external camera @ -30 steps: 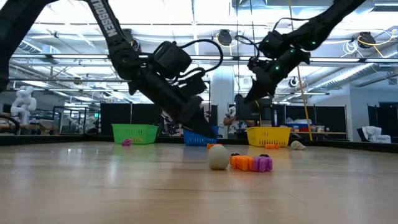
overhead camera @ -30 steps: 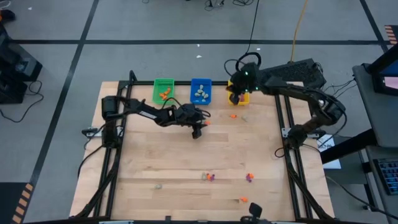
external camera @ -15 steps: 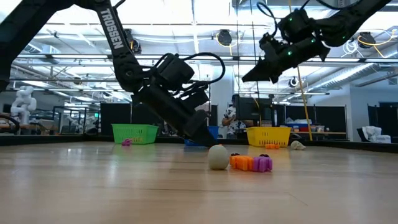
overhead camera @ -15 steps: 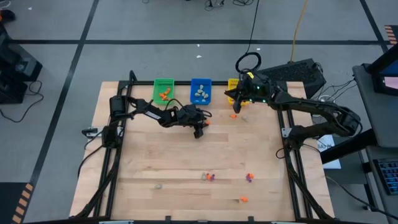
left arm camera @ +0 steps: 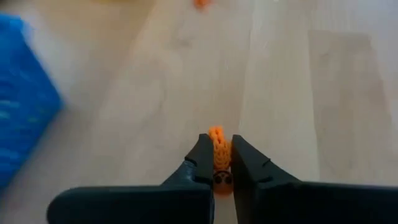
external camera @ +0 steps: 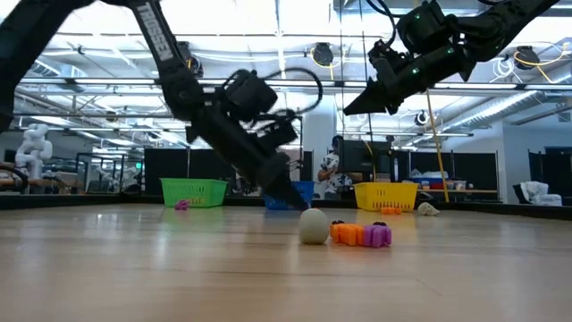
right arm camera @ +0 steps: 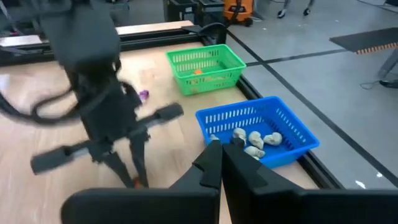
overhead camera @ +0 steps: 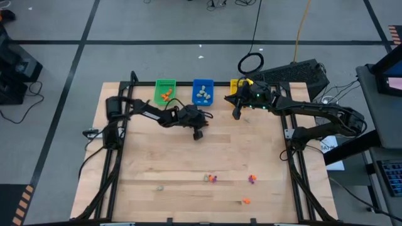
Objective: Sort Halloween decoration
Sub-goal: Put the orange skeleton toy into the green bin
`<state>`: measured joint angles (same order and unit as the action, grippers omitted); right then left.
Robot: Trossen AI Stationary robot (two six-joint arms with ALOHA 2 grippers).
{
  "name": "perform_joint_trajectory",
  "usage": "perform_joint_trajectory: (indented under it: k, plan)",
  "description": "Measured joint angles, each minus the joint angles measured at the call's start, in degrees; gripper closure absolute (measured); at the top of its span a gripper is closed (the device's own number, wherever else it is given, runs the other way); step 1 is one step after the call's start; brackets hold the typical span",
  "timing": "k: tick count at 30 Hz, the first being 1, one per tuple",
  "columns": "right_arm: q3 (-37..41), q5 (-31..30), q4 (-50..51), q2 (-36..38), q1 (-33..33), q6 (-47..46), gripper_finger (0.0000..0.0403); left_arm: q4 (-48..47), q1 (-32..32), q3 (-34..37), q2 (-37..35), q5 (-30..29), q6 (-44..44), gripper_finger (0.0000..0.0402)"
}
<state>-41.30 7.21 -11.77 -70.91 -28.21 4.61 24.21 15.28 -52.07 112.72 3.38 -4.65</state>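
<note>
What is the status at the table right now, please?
Left claw shut on orange trinket, near blue bin. Right claw shut, empty, raised by yellow bin. Path to green bin looks open.

Orange trinket (left arm camera: pixel 216 148) — pinched upright in left claw (left arm camera: pixel 216 163).

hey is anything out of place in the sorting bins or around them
One thing: a small purple trinket lies on the table beside the green bin, not in it. The blue bin holds only pale pieces.
</note>
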Motion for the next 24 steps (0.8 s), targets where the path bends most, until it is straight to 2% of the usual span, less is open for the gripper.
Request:
perform_joint_trajectory:
  k: [4,12,19,24]
  plan:
    - [0.0,0.0,0.0,0.0,0.4,0.6,0.0403,-7.1,1.7,0.0,-8.4,-3.2,-0.9,0.0386]
    - [0.0,0.0,0.4,0.0,0.4,2.5,0.0403,-22.7,7.7,0.1,-23.6,-13.5,0.0,0.0387]
    - [0.0,0.0,0.2,0.0,0.4,3.6,0.0403,-32.3,16.9,0.2,-26.8,-14.4,5.6,0.0387]
    - [0.0,0.0,0.0,0.0,0.4,4.0,0.0403,-31.8,22.7,3.2,-26.5,-14.4,7.1,0.0387]
